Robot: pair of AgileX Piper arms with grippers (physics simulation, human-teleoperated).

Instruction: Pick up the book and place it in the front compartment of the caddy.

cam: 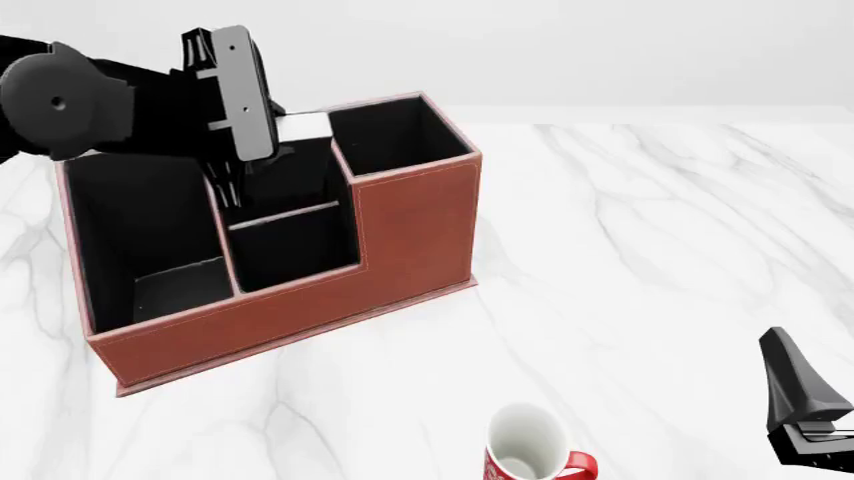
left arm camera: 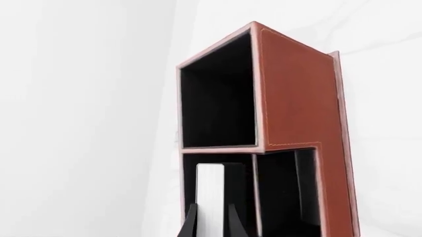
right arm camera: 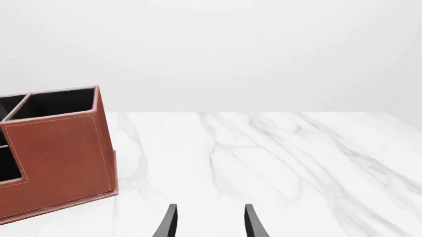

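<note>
The left gripper [cam: 230, 190] hangs over the caddy [cam: 400, 235], pointed down into a middle compartment so the book [left arm camera: 211, 195] can drop in upright. In the left wrist view its jaws are clamped on the book's white page edges, at the top of that compartment. Whether this is the front compartment I cannot tell. Right of the caddy, the mug [cam: 531, 447] stands apart on the desk [cam: 641, 230]. Farther right, the right gripper [right arm camera: 208, 224] idles, jaws apart
</note>
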